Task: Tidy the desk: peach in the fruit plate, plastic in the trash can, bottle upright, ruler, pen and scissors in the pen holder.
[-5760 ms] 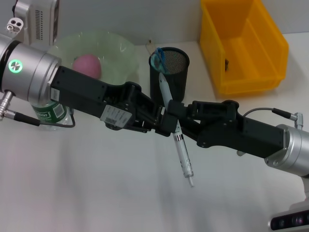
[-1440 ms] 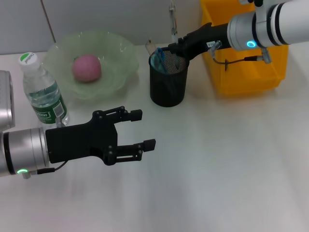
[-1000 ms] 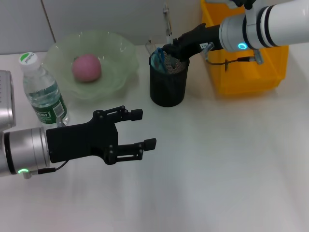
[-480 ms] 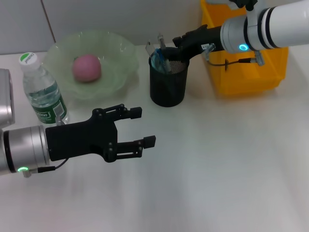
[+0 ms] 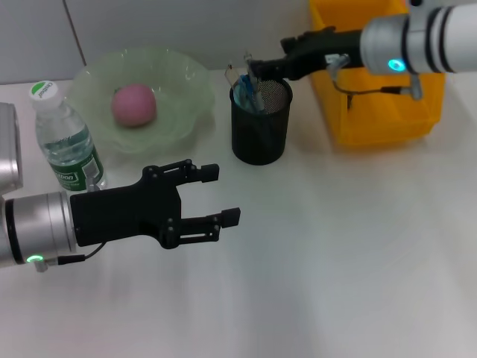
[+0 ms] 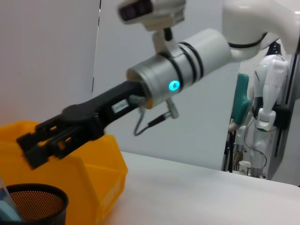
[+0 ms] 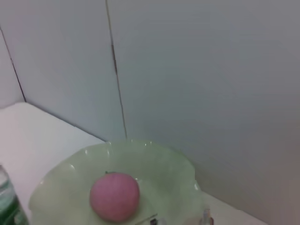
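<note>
The slim, stiff, light pen [image 5: 247,68] leans in the mesh pen holder [image 5: 260,123], upper centre; right claw [image 5: 257,69] spread just above, left claw [image 5: 212,195] apart lower left.

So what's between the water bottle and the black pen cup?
In the head view, the green fruit plate with the peach in it sits between the bottle and the pen holder.

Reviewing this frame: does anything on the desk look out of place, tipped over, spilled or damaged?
Nothing stands out. The peach sits in the fruit plate, the bottle stands upright with its cap on, and the pen holder is upright with items inside. The right gripper is above the holder's rim; the left gripper hovers open over bare desk.
</note>
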`<move>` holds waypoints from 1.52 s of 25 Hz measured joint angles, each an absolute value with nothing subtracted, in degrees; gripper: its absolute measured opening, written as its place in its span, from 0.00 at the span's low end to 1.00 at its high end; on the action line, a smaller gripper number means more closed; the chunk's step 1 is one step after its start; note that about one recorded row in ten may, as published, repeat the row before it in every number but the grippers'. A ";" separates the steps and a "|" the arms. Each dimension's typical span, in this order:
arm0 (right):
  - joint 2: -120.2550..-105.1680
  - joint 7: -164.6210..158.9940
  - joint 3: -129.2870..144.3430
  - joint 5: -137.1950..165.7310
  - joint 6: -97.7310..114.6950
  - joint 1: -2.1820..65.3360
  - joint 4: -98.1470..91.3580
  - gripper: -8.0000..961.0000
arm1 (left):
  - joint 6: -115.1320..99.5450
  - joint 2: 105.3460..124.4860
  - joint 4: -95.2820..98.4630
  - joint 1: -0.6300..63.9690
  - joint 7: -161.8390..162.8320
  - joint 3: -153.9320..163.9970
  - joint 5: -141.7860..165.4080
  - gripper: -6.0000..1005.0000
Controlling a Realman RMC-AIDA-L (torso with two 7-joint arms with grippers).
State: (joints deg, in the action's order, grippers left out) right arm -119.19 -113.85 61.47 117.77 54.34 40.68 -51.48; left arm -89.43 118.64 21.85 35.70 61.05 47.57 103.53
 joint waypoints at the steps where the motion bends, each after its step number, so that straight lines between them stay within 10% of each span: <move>1: -119.13 -113.42 61.31 115.62 55.74 38.95 -52.61 0.77 | -89.42 118.65 21.82 35.67 61.05 47.57 103.53 0.80; 12: -117.99 -106.58 44.06 101.26 82.24 25.95 -53.77 0.82 | -89.22 118.56 21.73 34.66 63.67 47.49 103.53 0.80; 22: -111.04 -89.32 36.08 107.46 106.95 20.79 -40.67 0.82 | -89.65 118.55 21.63 34.10 66.89 48.18 103.87 0.80; 38: -112.61 -84.19 35.92 116.57 104.70 21.31 -40.77 0.82 | -89.55 118.16 23.87 33.87 72.79 52.19 108.45 0.80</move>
State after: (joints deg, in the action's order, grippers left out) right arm -112.61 -84.19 35.92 116.57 104.70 21.31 -40.77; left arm -89.55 118.16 23.87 33.87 72.79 52.19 108.45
